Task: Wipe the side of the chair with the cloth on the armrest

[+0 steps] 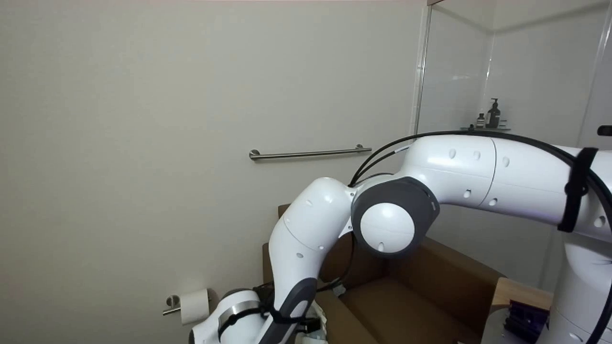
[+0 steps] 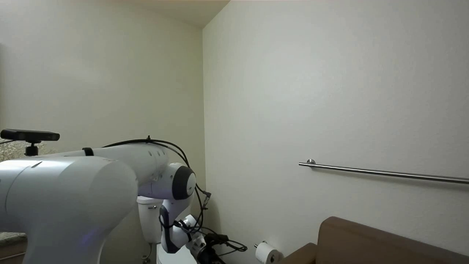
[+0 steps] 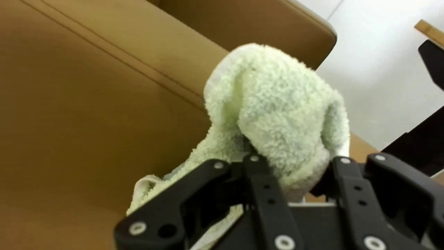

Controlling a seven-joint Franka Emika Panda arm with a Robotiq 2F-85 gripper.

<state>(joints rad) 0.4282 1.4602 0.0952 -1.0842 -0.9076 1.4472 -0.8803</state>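
Note:
The pale green-white cloth (image 3: pixel 277 111) is bunched up in the wrist view, with my gripper (image 3: pixel 298 161) shut on it; the fingertips are buried in its folds. A loose end of it trails down to the left, behind the fingers. Behind the cloth, the side of the brown chair (image 3: pixel 86 139) fills the left of that view, below the stitched seam of the armrest (image 3: pixel 149 41). Whether cloth and side touch, I cannot tell. In both exterior views the chair (image 1: pixel 382 301) shows in part, with its back (image 2: pixel 366 242) against the wall. My arm covers much of it.
A toilet paper roll (image 1: pixel 194 306) hangs on the wall close to my wrist. Above the chair runs a metal grab bar (image 1: pixel 311 154). A toilet (image 2: pixel 148 216) stands behind my arm, and a wooden-topped table (image 1: pixel 521 292) near my base. Loose cables (image 2: pixel 234 245) surround the wrist.

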